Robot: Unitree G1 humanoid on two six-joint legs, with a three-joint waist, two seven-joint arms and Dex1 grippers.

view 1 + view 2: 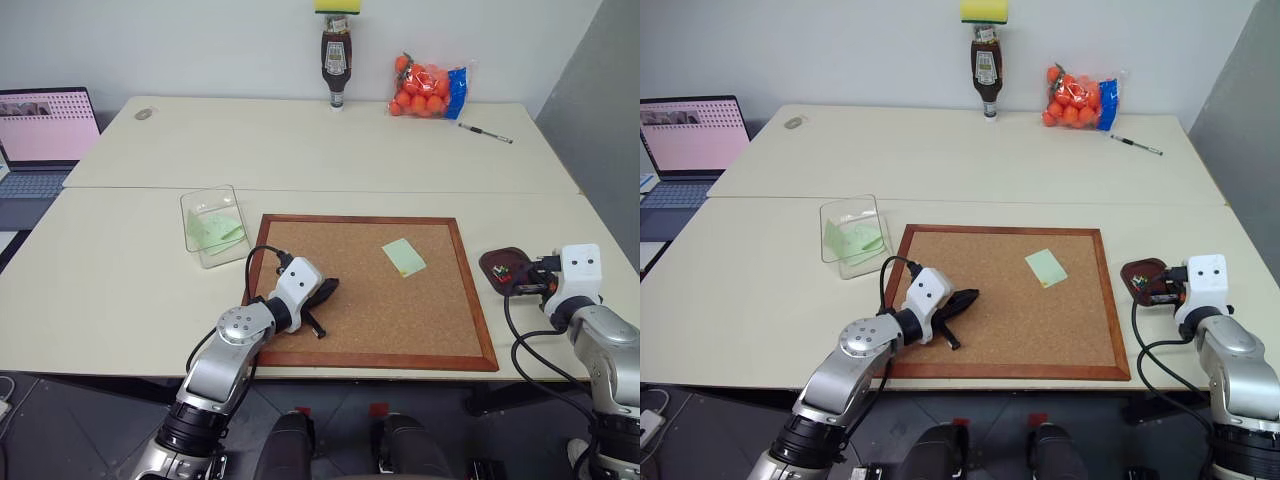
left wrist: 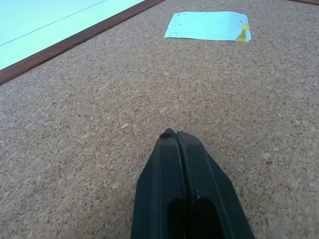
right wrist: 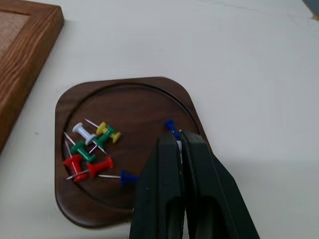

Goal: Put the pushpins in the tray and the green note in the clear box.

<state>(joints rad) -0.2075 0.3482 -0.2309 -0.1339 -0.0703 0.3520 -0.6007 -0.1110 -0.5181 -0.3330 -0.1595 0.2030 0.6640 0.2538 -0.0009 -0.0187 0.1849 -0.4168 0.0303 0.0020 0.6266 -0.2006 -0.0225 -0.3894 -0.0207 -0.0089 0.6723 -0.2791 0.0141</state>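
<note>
My right gripper (image 3: pixel 178 139) pinched a blue pushpin (image 3: pixel 171 126) over the tray (image 3: pixel 144 99) (several pins inside), while my left gripper (image 2: pixel 175 137) rested closed, empty, on the corkboard (image 2: pixel 89 124).

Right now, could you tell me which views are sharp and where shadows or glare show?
Left wrist view: cork sharp, the pinned green note slightly soft. Right wrist view: pushpins crisp in the tray, no glare. Left eye view: even light, soft shadow under the left gripper.
</note>
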